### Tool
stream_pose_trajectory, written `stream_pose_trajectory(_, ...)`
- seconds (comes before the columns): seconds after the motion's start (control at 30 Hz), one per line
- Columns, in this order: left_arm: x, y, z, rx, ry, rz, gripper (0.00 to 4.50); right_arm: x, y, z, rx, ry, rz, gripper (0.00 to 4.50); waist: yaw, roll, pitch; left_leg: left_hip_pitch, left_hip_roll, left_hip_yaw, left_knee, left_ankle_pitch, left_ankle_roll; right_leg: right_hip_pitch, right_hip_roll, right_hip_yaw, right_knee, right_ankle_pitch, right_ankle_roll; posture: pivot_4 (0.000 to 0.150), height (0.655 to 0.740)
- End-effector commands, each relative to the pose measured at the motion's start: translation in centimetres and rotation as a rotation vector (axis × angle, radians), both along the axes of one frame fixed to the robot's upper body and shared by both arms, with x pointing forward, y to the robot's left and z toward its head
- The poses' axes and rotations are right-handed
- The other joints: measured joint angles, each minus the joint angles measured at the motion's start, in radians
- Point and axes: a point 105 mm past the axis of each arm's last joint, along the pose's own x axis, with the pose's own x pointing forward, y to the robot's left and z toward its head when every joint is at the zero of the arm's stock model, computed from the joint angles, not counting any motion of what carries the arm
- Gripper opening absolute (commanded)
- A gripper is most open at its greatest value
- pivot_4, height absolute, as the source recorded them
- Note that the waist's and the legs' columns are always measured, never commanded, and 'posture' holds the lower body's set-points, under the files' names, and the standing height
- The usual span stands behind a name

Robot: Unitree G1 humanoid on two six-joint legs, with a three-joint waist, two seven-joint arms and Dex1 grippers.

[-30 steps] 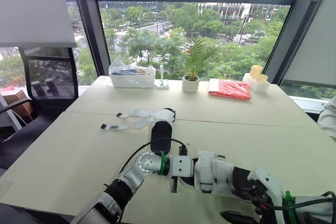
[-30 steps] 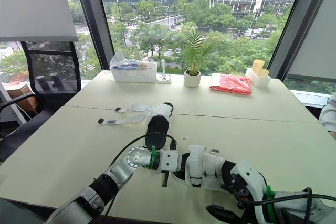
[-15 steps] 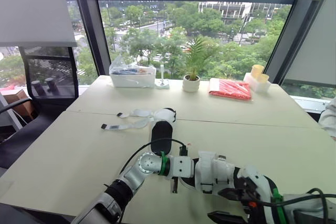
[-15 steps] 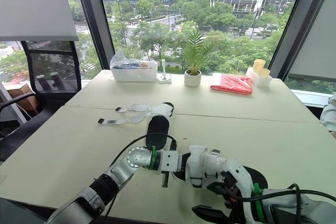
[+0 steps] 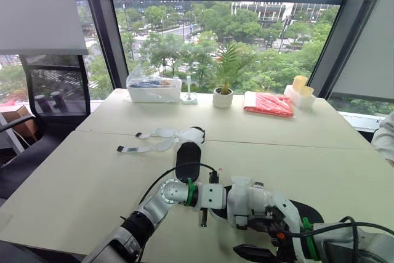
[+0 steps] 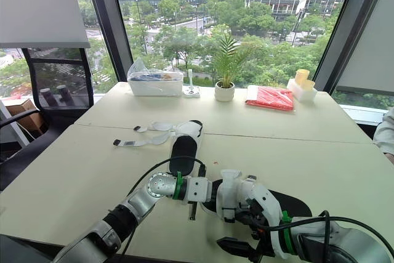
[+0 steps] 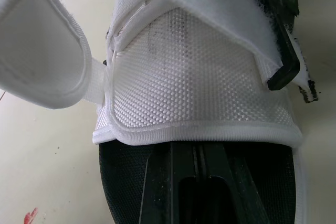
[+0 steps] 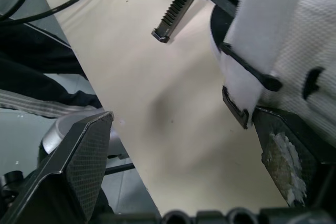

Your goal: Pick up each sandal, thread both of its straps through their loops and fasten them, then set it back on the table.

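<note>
Near sandal (image 5: 243, 201) sits on the bench (image 5: 80, 177), black sole down and white mesh upper on top, with both pincers at it. Left pincer (image 6: 208, 194) is pressed against the end of the sandal, and the mesh upper (image 7: 199, 77) stands directly ahead of it with the dark sole just beneath. Cannot tell whether this pincer is wide or narrow. Right pincer (image 8: 181, 124) is spread wide and holds nothing, with bare bench between its two fingers (image 8: 68, 171). One finger lies against the sandal's side. A white strap (image 8: 262, 35) runs down through a thin black loop (image 8: 249, 74), and its dark-tipped end (image 8: 234, 106) hangs just inside that finger, close to the bench. Far sandal (image 5: 188, 155) lies flat beyond the left pincer, well apart from it. Its two straps (image 5: 144, 148) are unfastened and spread on the bench, farther still from the right pincer. A potted plant (image 5: 223, 97) stands far beyond both pincers, at the window.
</note>
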Motion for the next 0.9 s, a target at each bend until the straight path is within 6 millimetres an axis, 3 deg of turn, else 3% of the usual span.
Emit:
stream_pose_trajectory(0.03,-2.4,3.0,-7.6,0.291,0.187,0.018,0.0,0.8,0.6,1.4,0.044,-0.066,-0.005,4.48,0.0,0.0,0.0,0.0,0.0,0.0,0.0,0.0,0.0,0.0,0.0,0.0,0.0,0.0,0.0,0.15,0.7374)
stream_pose_trajectory(0.07,-2.4,3.0,-7.6,0.29,0.187,0.017,0.0,0.9,0.6,1.4,0.049,-0.066,-0.011,4.48,-0.001,0.0,0.0,0.0,0.0,0.0,0.0,0.0,0.0,0.0,0.0,0.0,0.0,0.0,0.0,0.15,0.7374)
stream_pose_trajectory(0.17,-2.4,3.0,-7.6,0.291,0.187,0.017,0.0,1.4,0.3,1.0,0.044,-0.054,-0.037,3.67,-0.001,0.0,0.0,0.0,0.0,0.0,0.0,0.0,0.0,0.0,0.0,0.0,0.0,0.0,0.0,0.15,0.7374)
stream_pose_trajectory(0.4,-2.4,3.0,-7.6,0.287,0.188,0.022,0.0,1.7,-0.1,0.4,0.031,-0.037,-0.059,0.03,0.001,0.002,0.0,-0.001,0.0,0.0,-0.002,0.0,0.0,-0.002,0.0,0.0,-0.001,0.0,0.0,0.15,0.7374)
stream_pose_trajectory(0.57,-2.5,3.1,-7.6,0.284,0.192,0.025,0.0,1.3,0.0,-0.6,0.018,0.022,-0.05,0.03,0.001,0.002,0.0,-0.001,0.0,0.0,-0.002,0.0,0.0,-0.001,0.0,0.0,-0.001,0.0,0.0,0.15,0.7374)
stream_pose_trajectory(0.73,-3.0,3.1,-7.9,0.288,0.202,0.016,0.0,-2.3,0.7,-2.3,-0.002,0.184,0.077,0.03,0.002,0.002,0.0,-0.001,0.0,0.0,-0.004,0.0,0.0,-0.001,0.0,0.0,-0.002,0.0,0.0,0.15,0.7374)
stream_pose_trajectory(0.9,-3.3,3.4,-8.0,0.302,0.197,0.003,0.0,-4.2,1.0,-2.0,0.016,0.241,0.148,0.03,0.001,0.001,0.001,-0.002,0.0,0.0,-0.004,0.0,0.0,-0.002,0.0,0.0,-0.003,0.0,0.0,0.15,0.7374)
